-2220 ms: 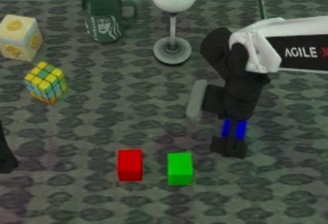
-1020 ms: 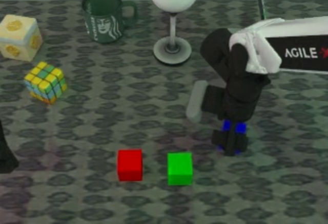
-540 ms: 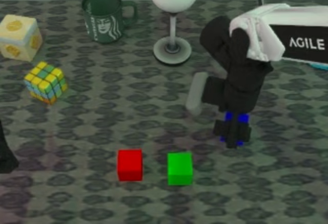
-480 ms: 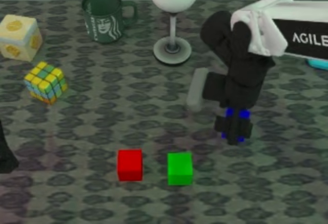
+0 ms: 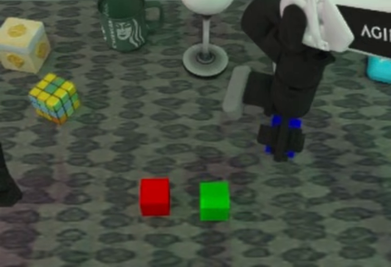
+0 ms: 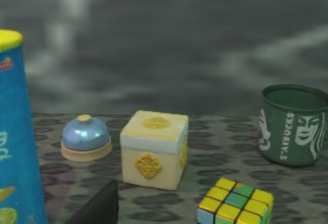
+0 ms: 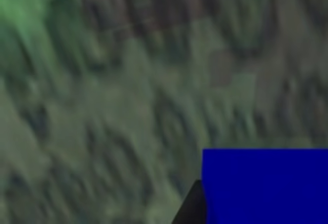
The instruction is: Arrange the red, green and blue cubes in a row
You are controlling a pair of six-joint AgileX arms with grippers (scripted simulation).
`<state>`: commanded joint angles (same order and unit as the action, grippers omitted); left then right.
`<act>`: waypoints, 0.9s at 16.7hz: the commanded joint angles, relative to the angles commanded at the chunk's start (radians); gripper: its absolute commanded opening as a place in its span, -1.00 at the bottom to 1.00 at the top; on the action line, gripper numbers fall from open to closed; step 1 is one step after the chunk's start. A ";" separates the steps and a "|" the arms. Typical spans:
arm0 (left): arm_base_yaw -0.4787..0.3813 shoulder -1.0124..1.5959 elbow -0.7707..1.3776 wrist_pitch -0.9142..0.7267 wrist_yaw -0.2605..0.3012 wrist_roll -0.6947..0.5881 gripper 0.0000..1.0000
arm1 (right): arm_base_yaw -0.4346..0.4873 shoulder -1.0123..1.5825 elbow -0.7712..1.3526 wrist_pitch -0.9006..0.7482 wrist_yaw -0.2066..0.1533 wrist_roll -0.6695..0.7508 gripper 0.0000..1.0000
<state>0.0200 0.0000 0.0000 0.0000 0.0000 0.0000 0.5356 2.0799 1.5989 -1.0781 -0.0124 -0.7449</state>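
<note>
The right gripper [image 5: 280, 145] was clamped on the small glossy deep-blue cube [image 5: 283, 123], held above the patterned table [image 5: 122, 145], right of the bright red cube [image 5: 154, 196] and bright green cube [image 5: 214, 200] lying side by side; the left arm sat parked at the left edge

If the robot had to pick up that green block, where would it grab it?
From straight above, pincer closing on two opposite flat side faces. The green cube sits flat on the table, its top uncovered. The red cube lies apart on its left, leaving a gap, and its other sides look free, so either pair of faces should work.
</note>
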 joint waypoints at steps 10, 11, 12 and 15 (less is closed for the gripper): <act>0.000 0.000 0.000 0.000 0.000 0.000 1.00 | 0.144 -0.213 -0.216 0.007 -0.002 -0.144 -1.00; 0.000 0.000 0.000 0.000 0.000 0.000 1.00 | 0.144 -0.213 -0.216 0.007 -0.002 -0.144 -1.00; 0.000 0.000 0.000 0.000 0.000 0.000 1.00 | 0.139 -0.209 -0.213 0.006 -0.003 -0.140 -1.00; 0.000 0.000 0.000 0.000 0.000 0.000 1.00 | 0.142 -0.195 -0.245 0.045 -0.003 -0.142 -1.00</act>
<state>0.0200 0.0000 0.0000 0.0000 0.0000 0.0000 0.6775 1.8852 1.3542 -1.0326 -0.0155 -0.8874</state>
